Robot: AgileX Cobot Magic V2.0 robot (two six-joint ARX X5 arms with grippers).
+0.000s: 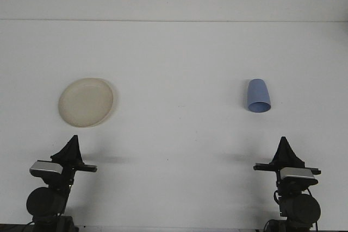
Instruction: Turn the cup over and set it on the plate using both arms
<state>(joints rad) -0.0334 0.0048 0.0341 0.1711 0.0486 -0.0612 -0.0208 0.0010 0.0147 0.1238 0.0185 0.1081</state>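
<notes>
Front view: plain white bench (pixel 179 134) fills nearly the whole frame, w/ a white wall behind it past a thin horizontal seam near the top.

Cream plate (pixel 86 102) lies flat on the left half of the bench, round, shallow, nothing on it. Blue cup (pixel 258 95) is on the right half, well apart from the plate. It seems to lie on its side, wider open mouth toward the camera, narrower closed end pointing away.

Left pincer (pixel 72 144) sits at the bottom left, near the plate's front edge but not touching it. Its dark fingers come to a single point, so it reads as closed, gripping nothing. Right pincer (pixel 284 145) sits at the bottom right, nearer the camera than the cup and apart from it; same look, fingers together in one tip, nothing held.
</notes>
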